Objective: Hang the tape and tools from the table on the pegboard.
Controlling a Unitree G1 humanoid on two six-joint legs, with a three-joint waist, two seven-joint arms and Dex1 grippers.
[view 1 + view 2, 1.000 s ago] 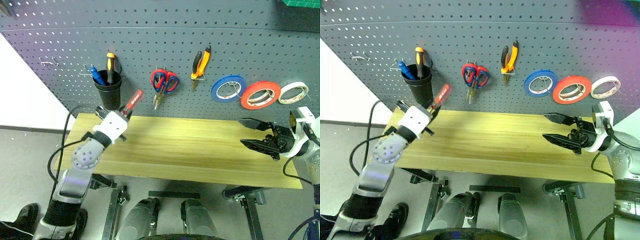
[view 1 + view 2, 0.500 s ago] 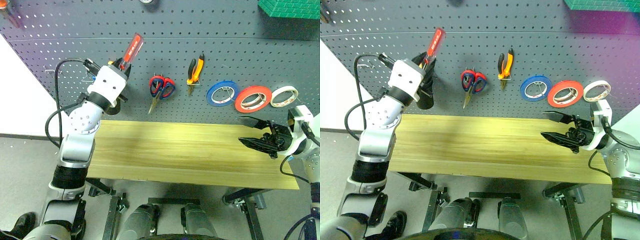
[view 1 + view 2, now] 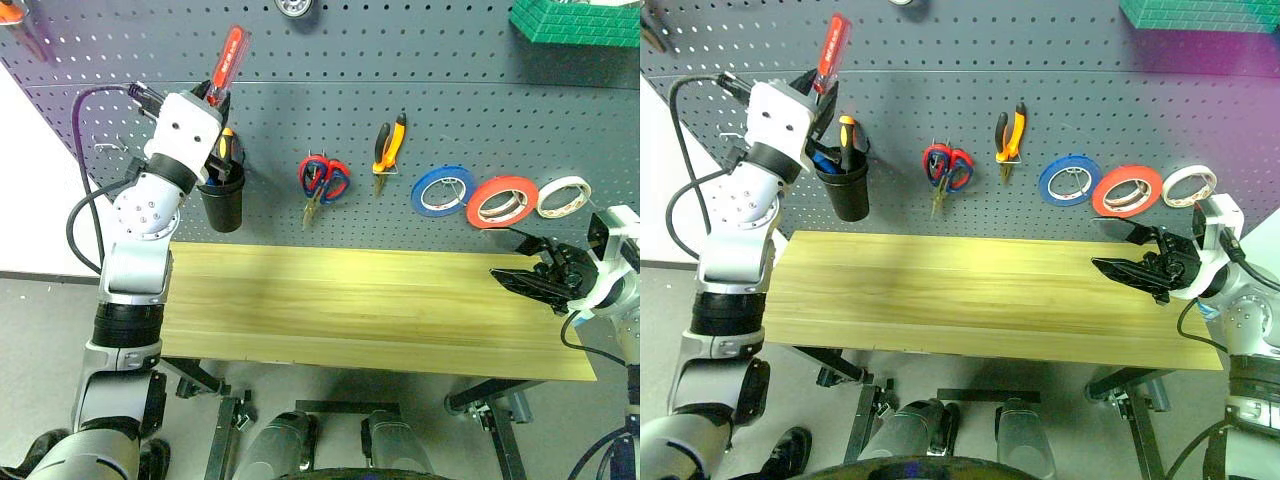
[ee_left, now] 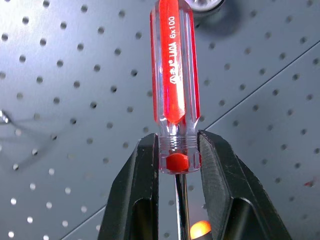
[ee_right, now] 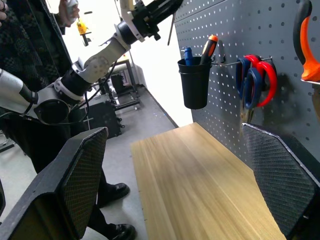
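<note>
Above cup, left end effector (image 4: 177,165) clamps screwdriver (image 4: 175,75).

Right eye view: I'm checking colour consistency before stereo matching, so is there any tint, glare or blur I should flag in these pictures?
Right eye view: a purple cast stains the pegboard at upper right. Left wrist view: the screwdriver handle is sharp with bright highlights, the board behind soft. Right wrist view: the open fingers are blurred, and the bright area behind the black cup is washed out.

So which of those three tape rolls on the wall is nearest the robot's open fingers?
The red tape roll, in the middle on the grey pegboard, between the blue and white rolls.
</note>
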